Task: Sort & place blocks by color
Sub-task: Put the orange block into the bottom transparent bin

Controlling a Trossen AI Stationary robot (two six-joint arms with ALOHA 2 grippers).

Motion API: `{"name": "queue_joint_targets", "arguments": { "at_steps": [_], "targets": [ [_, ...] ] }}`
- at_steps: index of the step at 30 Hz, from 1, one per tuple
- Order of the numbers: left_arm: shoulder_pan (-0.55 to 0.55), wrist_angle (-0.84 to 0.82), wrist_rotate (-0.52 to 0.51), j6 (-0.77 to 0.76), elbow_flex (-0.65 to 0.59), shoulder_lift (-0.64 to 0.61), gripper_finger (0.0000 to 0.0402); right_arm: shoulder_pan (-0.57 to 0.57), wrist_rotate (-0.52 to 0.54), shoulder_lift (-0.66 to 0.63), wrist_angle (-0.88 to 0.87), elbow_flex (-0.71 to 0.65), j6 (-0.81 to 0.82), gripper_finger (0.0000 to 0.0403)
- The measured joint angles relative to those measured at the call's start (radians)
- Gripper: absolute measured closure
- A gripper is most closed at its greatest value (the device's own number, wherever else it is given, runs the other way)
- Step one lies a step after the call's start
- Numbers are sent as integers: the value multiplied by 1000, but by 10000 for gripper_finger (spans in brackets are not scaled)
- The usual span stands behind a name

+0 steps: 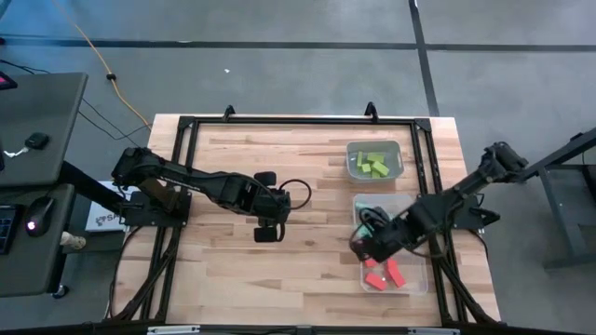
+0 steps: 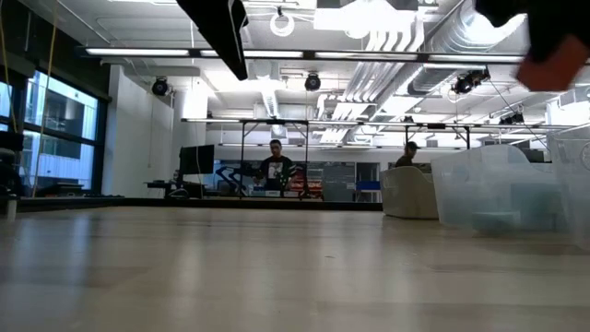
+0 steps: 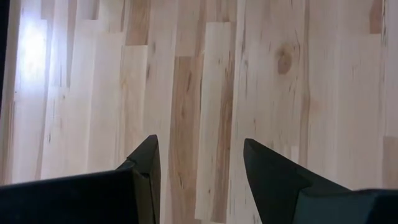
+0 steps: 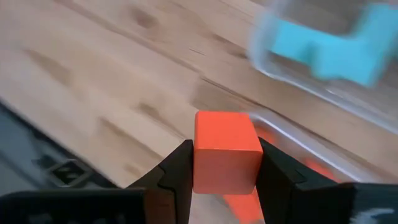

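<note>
My right tool (image 4: 225, 163) clamps a red block (image 4: 226, 149) above the red bin (image 1: 417, 277); my left tool (image 3: 199, 163) hangs released. The tabletop (image 1: 233, 270) shows no loose blocks, so sorting seems nearly done.

Robotics lab in an open-plan industrial workspace

Beyond the butcher-block table (image 2: 277, 267) with its black frame (image 1: 298, 121), the low view shows exposed ducts (image 2: 406, 37) and strip lights (image 2: 203, 53) overhead, tall windows (image 2: 55, 129), and two people (image 2: 275, 168) at distant workstations; a desk with mouse (image 1: 35, 223) stands beside the left arm's base
</note>
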Motion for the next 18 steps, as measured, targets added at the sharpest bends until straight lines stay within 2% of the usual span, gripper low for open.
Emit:
{"name": "queue_joint_targets", "arguments": {
  "at_steps": [8, 13, 18],
  "targets": [
    [1, 2, 0, -9, 0, 0, 254, 145, -50, 1, -195, 0, 253, 288],
    [1, 2, 0, -11, 0, 0, 254, 208, -157, 38, -253, 0, 368, 288],
    [1, 3, 0, -10, 0, 0, 254, 228, -210, 86, -249, 0, 414, 288]
  ]
}}
